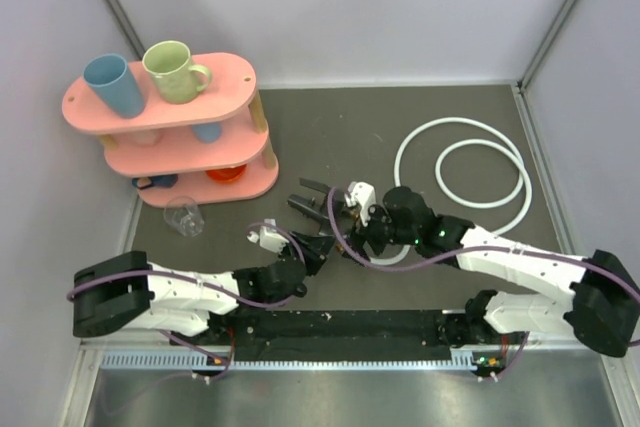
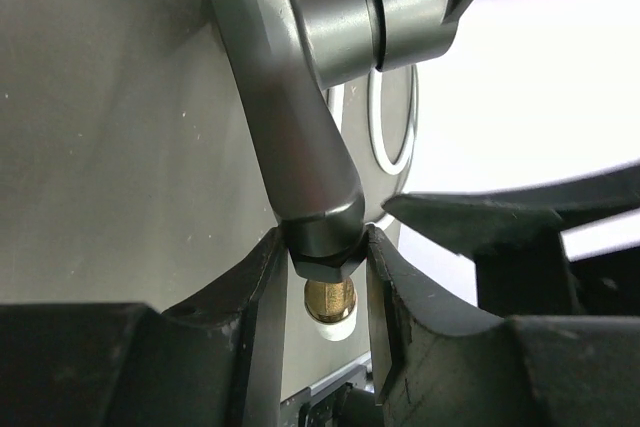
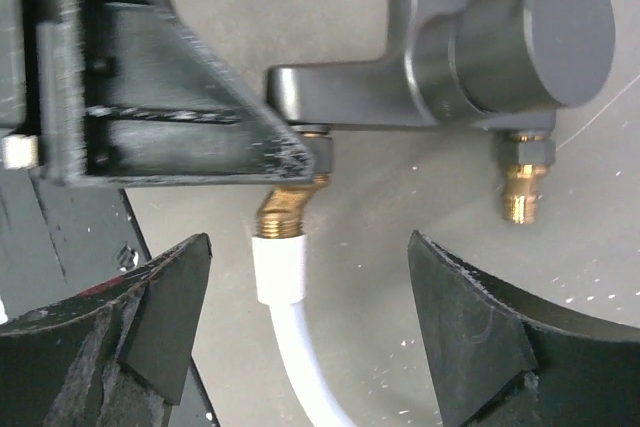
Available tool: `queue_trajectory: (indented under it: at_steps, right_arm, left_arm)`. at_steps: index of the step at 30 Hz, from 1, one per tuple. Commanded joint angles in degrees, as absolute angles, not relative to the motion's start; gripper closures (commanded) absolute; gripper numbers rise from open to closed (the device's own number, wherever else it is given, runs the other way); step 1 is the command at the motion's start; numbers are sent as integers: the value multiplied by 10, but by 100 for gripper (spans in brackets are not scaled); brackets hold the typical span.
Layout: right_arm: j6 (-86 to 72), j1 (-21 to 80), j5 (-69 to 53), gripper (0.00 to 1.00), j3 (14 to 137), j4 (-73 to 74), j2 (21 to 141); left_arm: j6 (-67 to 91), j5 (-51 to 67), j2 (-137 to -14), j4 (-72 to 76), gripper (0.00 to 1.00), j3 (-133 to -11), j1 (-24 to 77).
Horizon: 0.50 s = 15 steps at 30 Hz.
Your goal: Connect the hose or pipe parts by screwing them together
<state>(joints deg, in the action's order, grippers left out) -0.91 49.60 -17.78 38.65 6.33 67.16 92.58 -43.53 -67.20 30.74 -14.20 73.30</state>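
The black Y-shaped tap fitting (image 1: 312,197) hangs over the dark table between the two arms. My left gripper (image 2: 322,247) is shut on the nut of one fitting leg (image 2: 300,147). Below that nut the brass end (image 2: 331,297) runs into the hose's white sleeve. In the right wrist view the white hose (image 3: 287,332) rises to its brass nut (image 3: 281,215) under the fitting (image 3: 450,67). My right gripper (image 3: 308,247) stands open, a finger on each side of the hose end, touching nothing. A second brass end (image 3: 522,192) is bare. The hose's loops (image 1: 462,165) lie at the back right.
A pink three-tier rack (image 1: 165,107) stands at the back left with a blue cup (image 1: 113,84) and a green mug (image 1: 173,71) on top. A clear glass (image 1: 185,215) lies in front of it. Grey walls close in the table on three sides.
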Motion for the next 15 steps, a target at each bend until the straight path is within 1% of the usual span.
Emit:
queue_trajectory:
  at_steps: [1,3,4,6,7,10,13,15]
  right_arm:
    - [51,600,49,19,374,72,620]
    - [73,641,118,19,363,68,615]
    - [79,680,174,19,362,68,618]
    - [88,710,227,19,364,67,625]
    - [90,734,275,20,366,65,631]
    - [99,773,351,22,374,53,661]
    - [112,797,398,24,385,39,701]
    - [118,816,408,24,395,34,732]
  left_arm:
    - [922,-459,-639,302,100,-161,737]
    - [925,-461,-624,281,100,-163,737]
    - [925,-461,-621,279,100,-163,737]
    - [927,-461,-612,277,100,-161,737]
    - [928,-460,-610,273,100,-161,737]
    - [935,-454,-608,268,100,-162,737]
    - [939,-450,-611,267,100,-165,737]
    - [942,-447,-611,267,100,-165,737]
